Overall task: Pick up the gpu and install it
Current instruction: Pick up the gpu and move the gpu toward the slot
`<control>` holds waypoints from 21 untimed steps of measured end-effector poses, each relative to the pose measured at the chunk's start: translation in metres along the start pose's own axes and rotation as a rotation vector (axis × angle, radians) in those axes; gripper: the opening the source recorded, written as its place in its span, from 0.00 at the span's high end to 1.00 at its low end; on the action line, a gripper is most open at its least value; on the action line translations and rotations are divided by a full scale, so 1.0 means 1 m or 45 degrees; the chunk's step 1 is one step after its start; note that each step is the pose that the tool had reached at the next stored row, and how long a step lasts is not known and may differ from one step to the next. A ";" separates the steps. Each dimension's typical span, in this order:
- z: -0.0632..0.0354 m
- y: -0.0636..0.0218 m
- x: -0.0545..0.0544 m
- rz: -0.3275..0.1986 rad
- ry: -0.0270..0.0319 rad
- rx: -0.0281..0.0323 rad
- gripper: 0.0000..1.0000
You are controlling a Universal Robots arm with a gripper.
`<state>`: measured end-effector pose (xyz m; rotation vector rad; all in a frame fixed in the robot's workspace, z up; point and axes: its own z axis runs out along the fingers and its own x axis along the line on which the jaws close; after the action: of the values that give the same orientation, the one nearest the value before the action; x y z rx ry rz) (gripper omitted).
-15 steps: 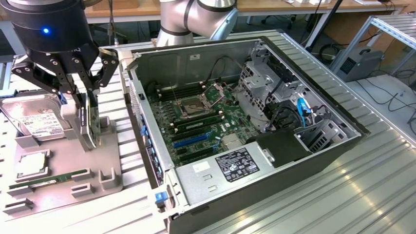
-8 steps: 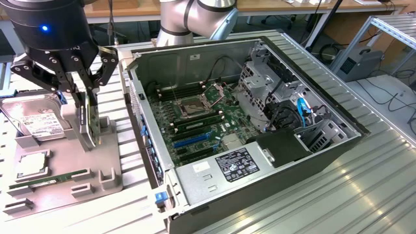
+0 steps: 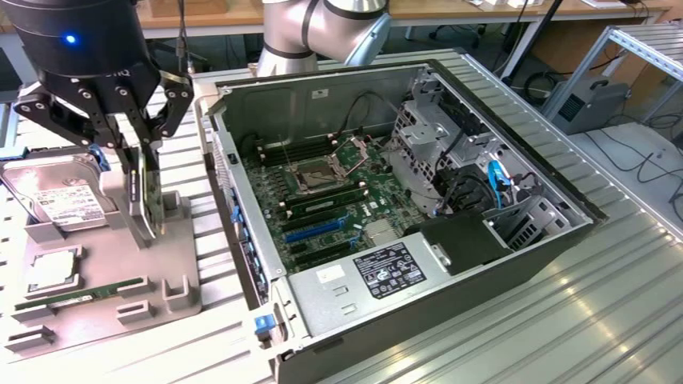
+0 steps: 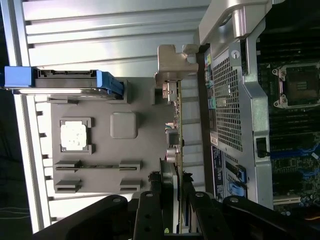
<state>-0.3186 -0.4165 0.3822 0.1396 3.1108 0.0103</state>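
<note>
At the far left of the exterior view, a hard drive stands in a grey holder on the bench. Just right of it, in the upper left of the frame, the gripper reaches down. It is clamped on the gpu, which stands on its edge in the holder. The open computer case sits to the right.

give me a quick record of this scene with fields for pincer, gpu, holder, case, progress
pincer: black pincer closed on the card's upper edge
gpu: thin dark gpu card with silvery end bracket, upright on edge in the holder
holder: flat grey plastic holder tray, beside the case, on the exterior view's left
case: open black metal computer case, side panel off
progress: card gripped, not yet installed
</note>
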 end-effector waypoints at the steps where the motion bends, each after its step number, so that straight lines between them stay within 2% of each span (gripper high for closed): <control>1: -0.0004 0.0000 0.000 0.000 0.0000 0.0000 0.73; 21: -0.0095 0.0001 0.000 0.000 -0.0001 0.0000 0.73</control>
<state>-0.3187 -0.4165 0.3918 0.1396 3.1107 0.0103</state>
